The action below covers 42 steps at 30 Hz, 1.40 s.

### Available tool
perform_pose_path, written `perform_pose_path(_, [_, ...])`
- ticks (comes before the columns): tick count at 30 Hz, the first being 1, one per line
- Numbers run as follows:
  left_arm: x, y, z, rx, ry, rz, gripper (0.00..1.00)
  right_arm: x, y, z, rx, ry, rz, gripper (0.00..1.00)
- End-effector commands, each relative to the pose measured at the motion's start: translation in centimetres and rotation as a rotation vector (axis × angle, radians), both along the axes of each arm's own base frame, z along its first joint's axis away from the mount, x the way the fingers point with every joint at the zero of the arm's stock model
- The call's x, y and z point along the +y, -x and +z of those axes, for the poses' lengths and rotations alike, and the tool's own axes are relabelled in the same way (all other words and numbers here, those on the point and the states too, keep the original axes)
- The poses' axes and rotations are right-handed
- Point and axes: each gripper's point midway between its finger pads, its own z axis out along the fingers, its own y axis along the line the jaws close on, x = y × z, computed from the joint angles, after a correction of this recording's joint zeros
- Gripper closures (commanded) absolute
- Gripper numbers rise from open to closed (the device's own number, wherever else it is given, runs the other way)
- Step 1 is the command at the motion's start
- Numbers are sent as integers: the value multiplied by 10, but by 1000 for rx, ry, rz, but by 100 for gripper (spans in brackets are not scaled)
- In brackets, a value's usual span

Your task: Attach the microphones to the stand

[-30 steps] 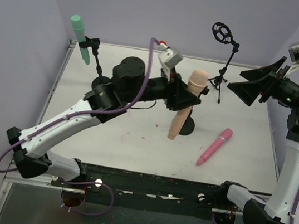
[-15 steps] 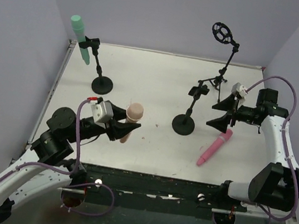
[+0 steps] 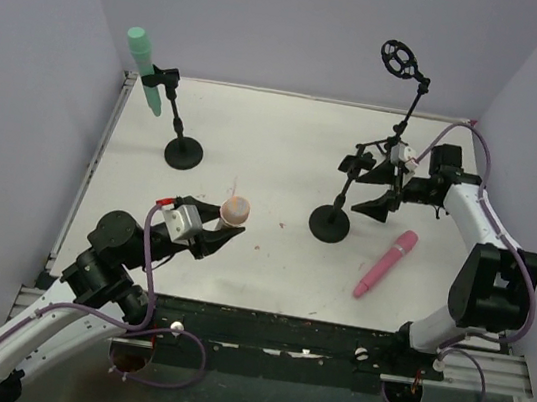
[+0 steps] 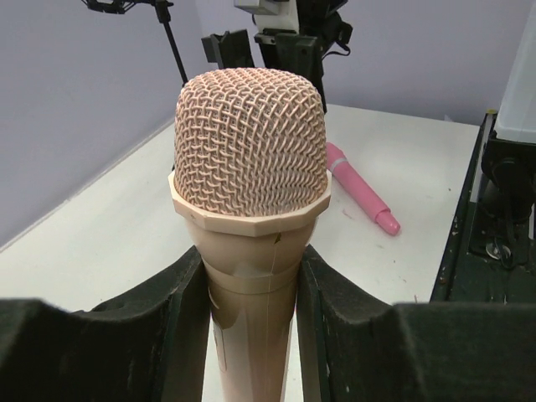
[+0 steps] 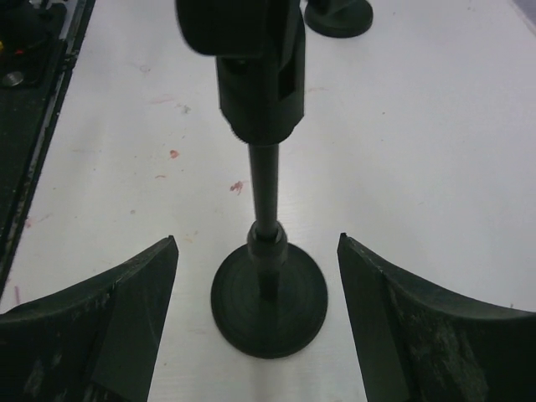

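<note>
— Start wide: where does everything sit on the table [image 3: 277, 142]?

— The middle stand [image 3: 331, 223] is at about 3 o'clock, and its clip is bare. The peach microphone [image 4: 251, 142] is off it, held upright near 7 o'clock. The pink microphone [image 3: 385, 264] lies flat at 4 o'clock. The green microphone [image 3: 145, 63] sits in the far stand [image 3: 183, 153] at 10 o'clock.

— How will the peach one handle?

— I judge it light, stiff plastic, with a smooth tapering handle that could slide through a loose pinch. It is best taken on the handle just under the collar, never on the mesh head. The left gripper [image 4: 249, 276] is clamped exactly there.

— And the right gripper [image 5: 257, 243]?

— It is spread, with its fingertips just short of the middle stand's post. As far as the wrist view shows, neither finger touches it.

— What differs from a second ago?

— Then the left gripper had the peach microphone up at the middle stand's clip; it has since moved left and lower. The right gripper was raised high at 2 o'clock and has come down to just short of the post.
</note>
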Motion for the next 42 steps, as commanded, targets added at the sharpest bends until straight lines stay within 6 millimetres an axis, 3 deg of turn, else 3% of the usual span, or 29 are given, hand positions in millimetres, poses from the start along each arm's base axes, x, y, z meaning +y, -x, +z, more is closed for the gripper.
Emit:
perform_pose_path(1, [5,-5,14,-65,30,36,99,15,0,12,-72,-109,113,16])
perform_pose_path(5, [4,-9,9,-50,17,39,99,30,-2,20,-2,-172,152,21])
perform_pose_path(8, [4,-11,8,-48,13,40,99,39,5,11,7,-152,192,21])
perform_pose_path(11, [4,-12,7,-43,14,44,99,44,12,12,21,-170,199,22])
perform_pose_path(14, [3,-12,6,-36,11,39,99,45,12,15,28,-188,194,29])
perform_pose_path(16, [2,-12,5,-31,9,34,99,45,10,18,50,-202,188,45])
perform_pose_path(20, [3,-11,7,-35,12,33,99,46,10,20,50,-206,187,61])
perform_pose_path(23, [3,-11,6,-35,12,33,99,46,12,22,48,-216,184,80])
perform_pose_path(26, [2,-11,6,-32,11,30,99,47,16,28,29,-235,182,93])
perform_pose_path(34, [1,-14,9,-35,23,32,99,49,33,49,-39,-276,187,99])
perform_pose_path(42, [1,-17,7,-19,24,36,99,49,32,51,86,-266,183,99])
